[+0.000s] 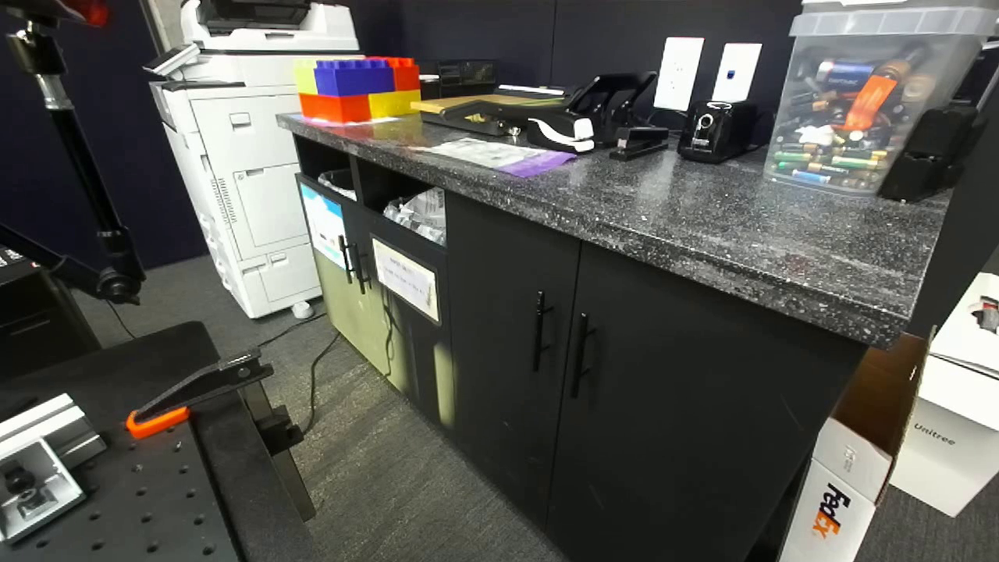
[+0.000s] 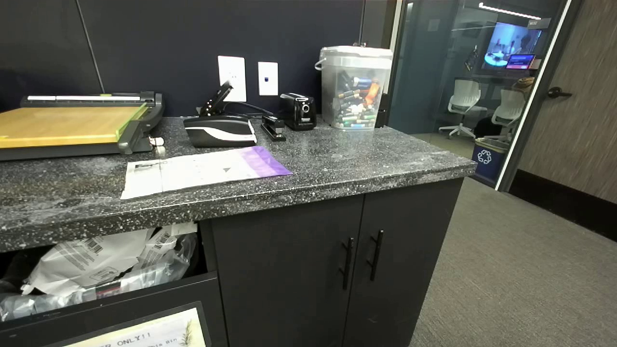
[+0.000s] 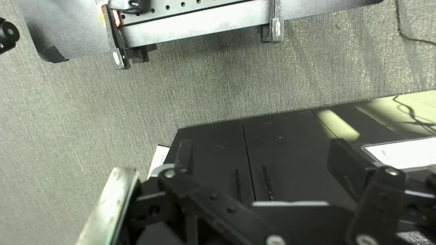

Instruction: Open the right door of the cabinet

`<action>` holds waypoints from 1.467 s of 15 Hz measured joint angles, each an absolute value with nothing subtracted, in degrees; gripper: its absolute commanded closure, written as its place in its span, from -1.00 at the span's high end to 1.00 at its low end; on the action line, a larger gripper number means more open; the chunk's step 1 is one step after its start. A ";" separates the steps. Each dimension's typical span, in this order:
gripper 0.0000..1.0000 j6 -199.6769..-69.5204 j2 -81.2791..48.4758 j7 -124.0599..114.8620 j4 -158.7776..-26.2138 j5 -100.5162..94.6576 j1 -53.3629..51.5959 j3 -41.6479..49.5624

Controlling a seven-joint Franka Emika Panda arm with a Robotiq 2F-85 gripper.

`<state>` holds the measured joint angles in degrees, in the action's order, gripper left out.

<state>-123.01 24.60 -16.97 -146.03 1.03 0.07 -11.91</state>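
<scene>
Cabinet (image 1: 671,226), long, low and black under a speckled grey top, runs from ten o'clock to four across an exterior view, twelve being the top of every view. Beyond its far end, at ten, stands the white printer-copier (image 1: 269,203); at eight lies a black table (image 1: 160,363). The right door (image 1: 687,406), a flat matte-black panel, is at four o'clock there; in both exterior views it sits closed and flush with the left door (image 1: 499,367), one thin seam between them. Also at four, just beside the cabinet's near end, is a FedEx box (image 1: 827,511). A clear battery bucket (image 1: 890,23) stands on the cabinet at two.

Coming up from six in the wrist view, the gripper (image 3: 262,154) is released, its fingers (image 3: 349,168) spread wide, one between seven and eight, the other near four. It stands apart from both doors, which show beyond the gap. Slimmest are two black bars seen in that gap: the right handle (image 3: 237,185) between five and six, the left handle (image 3: 268,183) at five.
</scene>
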 measured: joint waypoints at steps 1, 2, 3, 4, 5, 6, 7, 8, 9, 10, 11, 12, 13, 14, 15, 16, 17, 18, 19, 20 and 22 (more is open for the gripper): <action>1.00 -123.11 23.95 -16.86 -145.95 0.59 0.15 -11.32; 1.00 -123.49 22.93 -16.54 -145.79 -0.30 0.37 -10.58; 1.00 -124.22 21.52 -16.02 -145.55 -1.43 0.81 -9.77; 1.00 -125.48 19.78 -15.41 -145.31 -2.68 1.38 -8.97; 1.00 -127.24 17.61 -14.70 -145.14 -4.14 2.00 -8.09; 1.00 -129.32 15.17 -13.91 -145.09 -5.63 2.61 -7.28; 1.00 -131.87 12.44 -13.27 -145.09 -7.29 3.13 -6.55; 1.00 -134.89 9.42 -12.97 -145.10 -9.00 3.55 -5.88; 1.00 -138.73 6.02 -12.94 -145.12 -10.79 3.90 -5.29; 1.00 -142.92 2.56 -13.04 -145.11 -12.57 4.10 -4.72; 1.00 -147.19 -1.12 -13.57 -145.03 -14.86 4.17 -4.06; 1.00 -151.36 -4.89 -14.68 -144.81 -17.54 4.12 -3.24; 1.00 -155.05 -8.85 -16.34 -144.26 -20.79 3.90 -2.08; 1.00 -158.21 -12.81 -18.28 -143.39 -24.15 3.21 -0.38; 1.00 -161.11 -16.89 -20.25 -142.10 -27.32 1.83 2.08; 1.00 -163.82 -20.91 -22.02 -140.42 -29.98 -0.19 5.11; 1.00 -166.18 -24.84 -24.00 -138.26 -32.42 -1.90 7.61; 1.00 -168.40 -28.72 -26.04 -135.73 -34.27 -3.24 9.46; 1.00 -170.77 -32.71 -27.80 -132.84 -35.45 -4.74 11.31; 1.00 -172.93 -36.34 -29.17 -130.04 -35.86 -6.20 12.93; 1.00 -177.37 -43.05 -31.43 -124.65 -35.82 -8.67 14.96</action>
